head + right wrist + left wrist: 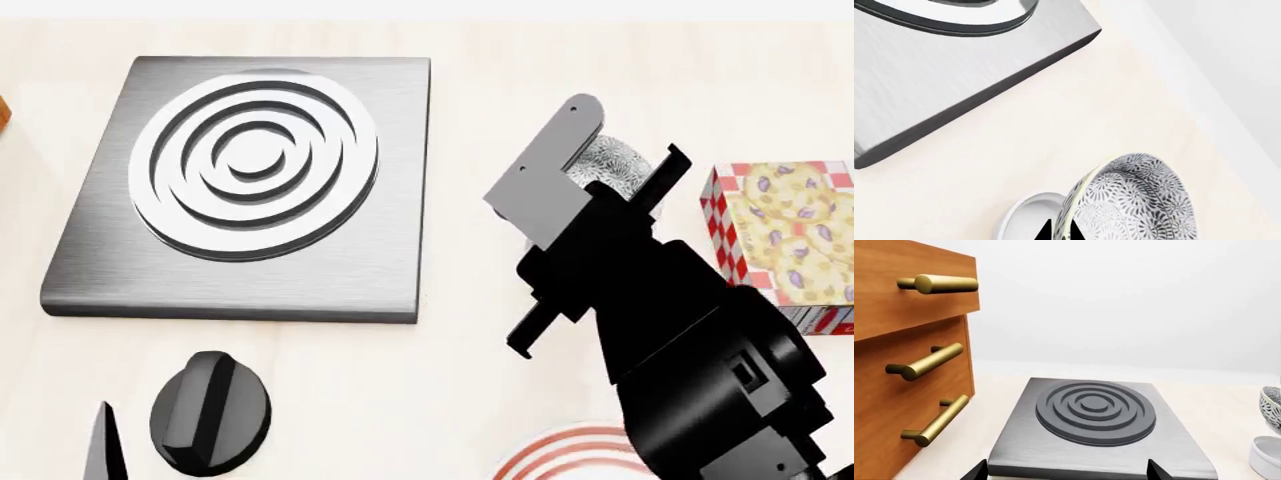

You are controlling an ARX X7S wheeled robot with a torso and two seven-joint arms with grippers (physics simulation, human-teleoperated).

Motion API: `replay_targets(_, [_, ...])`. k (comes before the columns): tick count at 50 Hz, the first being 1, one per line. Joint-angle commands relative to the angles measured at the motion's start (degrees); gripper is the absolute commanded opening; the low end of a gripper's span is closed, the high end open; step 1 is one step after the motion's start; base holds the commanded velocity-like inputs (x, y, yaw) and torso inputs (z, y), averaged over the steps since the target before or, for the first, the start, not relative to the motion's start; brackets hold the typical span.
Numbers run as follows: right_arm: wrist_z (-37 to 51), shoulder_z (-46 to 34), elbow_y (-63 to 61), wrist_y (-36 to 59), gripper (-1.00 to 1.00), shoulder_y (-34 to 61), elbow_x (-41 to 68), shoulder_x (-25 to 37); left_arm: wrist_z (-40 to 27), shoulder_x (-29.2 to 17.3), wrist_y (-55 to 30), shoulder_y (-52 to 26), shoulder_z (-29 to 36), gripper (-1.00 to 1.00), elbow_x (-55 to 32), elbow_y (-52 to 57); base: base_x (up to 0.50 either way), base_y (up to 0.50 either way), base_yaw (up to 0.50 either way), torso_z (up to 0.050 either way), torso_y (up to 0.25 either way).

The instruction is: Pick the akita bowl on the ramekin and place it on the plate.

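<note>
Beside the white glossy ramekin [1029,214], our right gripper [1059,231] pinches the tilted grey-black speckled akita bowl [1137,205] by its rim; such a thin hold might slip before the red-ringed plate [561,455].

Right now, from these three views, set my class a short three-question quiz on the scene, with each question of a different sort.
1. True or false: the left gripper is open with nothing between its fingers.
2. What lies on the counter just nearer the robot than the stove burner? A) a black knob B) a spoon C) a kettle
3. Fill in: the akita bowl sits tilted by the white ___.
Key: 1 true; 2 A; 3 ramekin.
</note>
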Motion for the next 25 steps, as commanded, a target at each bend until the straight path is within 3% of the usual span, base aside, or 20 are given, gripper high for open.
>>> replay_targets(1, [-0.64, -0.4, -2.36, 1.14, -1.0, 1.89, -1.36, 1.09, -0.09, -0.05, 0.25, -0.08, 0.32, 1.0, -0.23, -0.22, 0.0, 0.0, 0.0, 0.0, 0.0])
replay_targets(25, [-13.17, -9.36, -31.45, 17.6, -1.0, 5.83, -0.54, 12.02, -0.46, -0.27, 0.49, -0.15, 1.02, 1.0, -0.37, -0.29, 0.0, 0.0, 0.0, 0.0, 0.0])
